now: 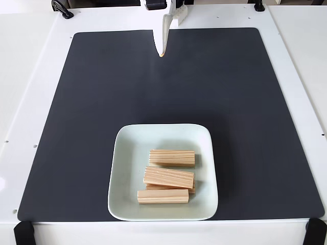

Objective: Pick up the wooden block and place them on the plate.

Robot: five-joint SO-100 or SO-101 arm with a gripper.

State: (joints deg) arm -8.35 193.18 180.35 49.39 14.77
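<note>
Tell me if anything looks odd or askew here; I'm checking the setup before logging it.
Nothing is spilled or damaged. The wooden blocks all lie inside the plate, though untidily: the middle one is tilted and rests on another block mostly hidden beneath it. The gripper hangs apart over the dark mat.

The plate point(124, 168) sits on the mat point(92, 102) near its front edge; the blocks point(171, 158) lie in it, front ones overlapping. The pincer point(161, 51) hangs far behind.
</note>
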